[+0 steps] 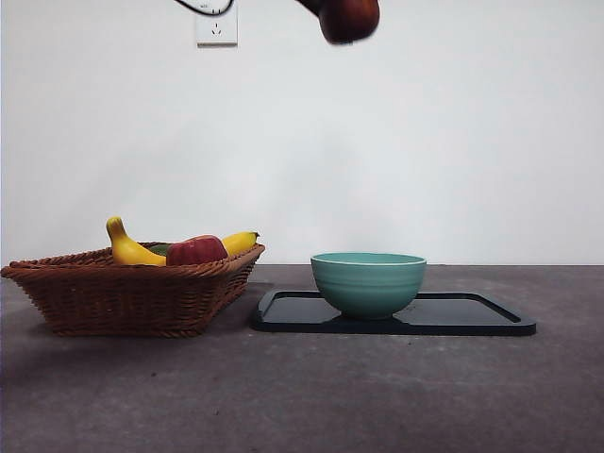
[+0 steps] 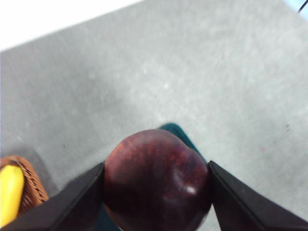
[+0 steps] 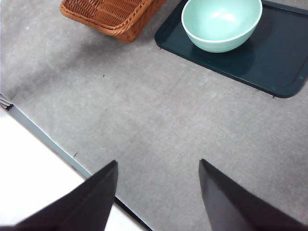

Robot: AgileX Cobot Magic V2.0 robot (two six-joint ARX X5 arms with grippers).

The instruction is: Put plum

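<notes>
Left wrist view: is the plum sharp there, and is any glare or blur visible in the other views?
Left wrist view: the plum, held in the left tool, is soft, with one small white glint. Front view: the plum at the top edge is slightly smeared; the bowl is crisp. Right wrist view: pale glare inside the bowl.

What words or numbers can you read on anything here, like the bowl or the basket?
None: no words, numbers or labels can be read in any view.
The bowl, tray, basket, banana, apple and plum are all plain.
The wall socket shows only its slots, no lettering that can be read.
</notes>
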